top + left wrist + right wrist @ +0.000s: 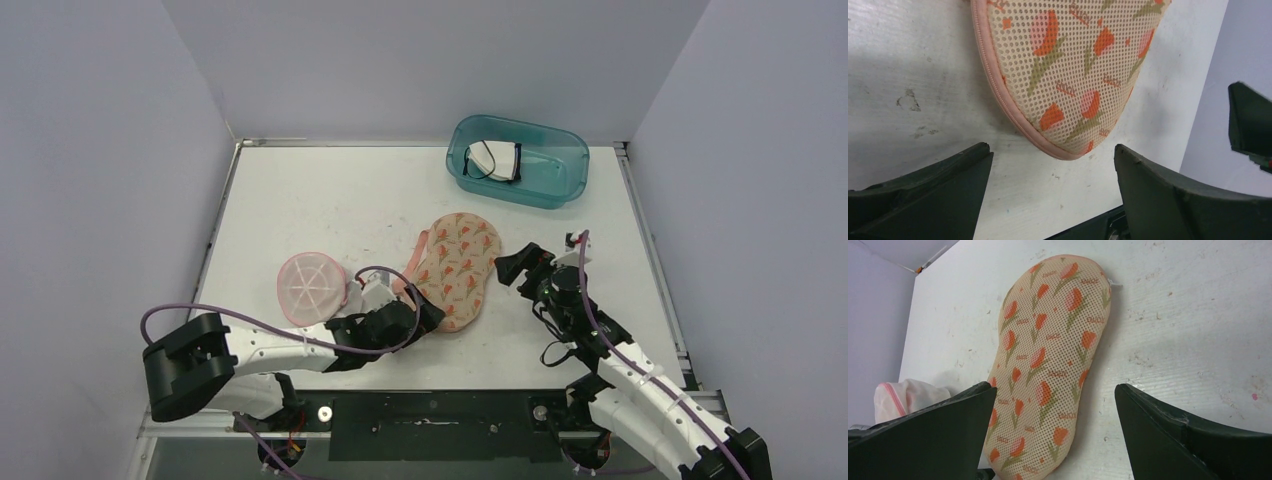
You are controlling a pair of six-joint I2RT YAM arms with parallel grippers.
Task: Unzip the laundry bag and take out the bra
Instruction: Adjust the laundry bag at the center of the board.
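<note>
- Plainly, the laundry bag (458, 270), a flowered mesh pouch, lies flat near the middle of the table (330, 200), long axis running from the near edge toward the far right.
- Its pink zip seam (1005, 107) reads as closed along the stretch the left wrist view shows. I see no gap and nothing pulled out, so I judge the unzipping step not yet begun.
- The zip puller is not clear. A small pale tab (1115, 285) sticks out at the bag's far end and may be it, but I cannot be sure.
- The left gripper (415, 318) sits just at the bag's near tip, jaws spread wide and holding nothing.
- The right gripper (525, 275) hovers just beside the bag's right edge, likewise released and empty.
- Next move, as I judge it: one pincer pins the fabric near the zip's end while the other finds the puller, closes on it and draws it along the seam. The tab is small, so the aim must be fine.
- A pink-rimmed round mesh piece (312, 288) lies to the bag's left.
- A teal bin (555, 185) stands at the far right, well apart, with a white, black-strapped item (490, 160) inside.
</note>
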